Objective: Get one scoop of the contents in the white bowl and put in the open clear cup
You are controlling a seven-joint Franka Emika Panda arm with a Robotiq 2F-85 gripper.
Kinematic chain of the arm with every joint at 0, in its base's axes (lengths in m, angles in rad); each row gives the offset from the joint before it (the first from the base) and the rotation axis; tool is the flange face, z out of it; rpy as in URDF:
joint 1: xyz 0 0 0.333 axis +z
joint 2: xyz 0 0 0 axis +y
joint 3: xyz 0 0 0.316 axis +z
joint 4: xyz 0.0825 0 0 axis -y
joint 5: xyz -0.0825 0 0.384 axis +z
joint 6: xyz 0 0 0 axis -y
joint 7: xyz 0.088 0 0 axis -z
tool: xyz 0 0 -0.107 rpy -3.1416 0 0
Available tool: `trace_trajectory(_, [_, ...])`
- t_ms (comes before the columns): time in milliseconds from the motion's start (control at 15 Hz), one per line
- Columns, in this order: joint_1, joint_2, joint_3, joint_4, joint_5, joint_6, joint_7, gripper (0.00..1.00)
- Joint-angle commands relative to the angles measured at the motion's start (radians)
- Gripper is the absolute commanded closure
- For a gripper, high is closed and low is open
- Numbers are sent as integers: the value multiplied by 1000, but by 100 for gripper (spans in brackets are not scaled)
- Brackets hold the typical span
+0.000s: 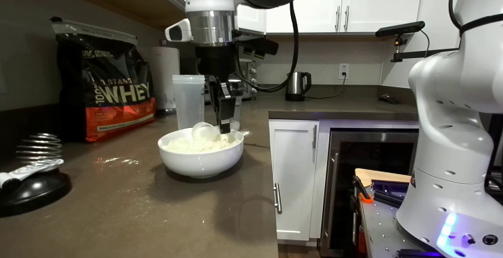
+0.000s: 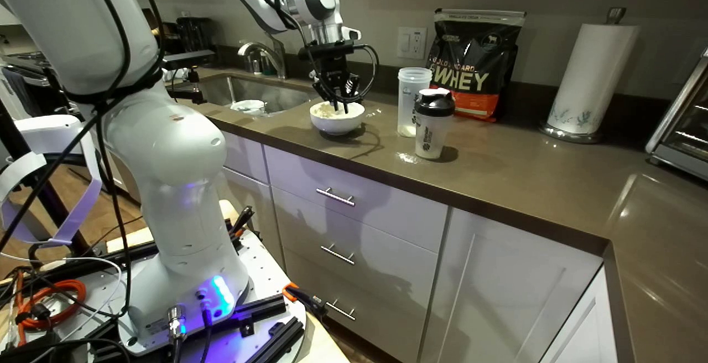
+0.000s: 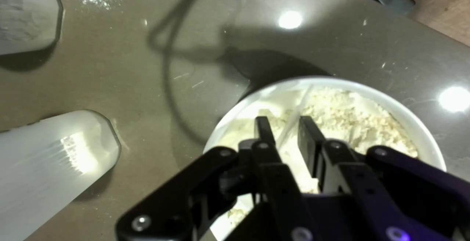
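Note:
The white bowl (image 1: 200, 164) stands on the counter, heaped with white powder (image 1: 178, 146); it also shows in an exterior view (image 2: 335, 126) and the wrist view (image 3: 330, 82). The translucent scoop (image 1: 205, 131) rests tilted in the powder. My gripper (image 1: 224, 128) points down over the bowl, fingertips at about rim height. In the wrist view the gripper (image 3: 284, 123) is open, with the scoop's thin clear handle (image 3: 293, 118) between the fingers and a gap showing beside it. The open clear cup (image 1: 189, 100) stands upright beyond the bowl, also in an exterior view (image 2: 412, 100).
A black-lidded shaker (image 2: 433, 128) stands close to the open cup. A whey bag (image 1: 114, 81) and paper-towel roll (image 2: 594, 81) stand along the wall. A whisk-like coil on a black base (image 1: 37, 183) is at the near left. Spilled powder (image 2: 407, 157) lies by the shaker.

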Motion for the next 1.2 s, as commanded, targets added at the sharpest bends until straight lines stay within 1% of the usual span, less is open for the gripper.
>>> trace_trajectory(0, [-9,1,9,18,-13,-24,-9,42])
trace_trajectory(267, [-5,-14,7,24,8,-61,-30,18])
trace_trajectory(333, [-4,-19,7,27,12,-72,-33,11])
trace_trajectory(467, [-2,-31,5,35,23,-93,-46,0])
trace_trajectory(1133, [2,-91,-18,77,131,-208,-149,0])
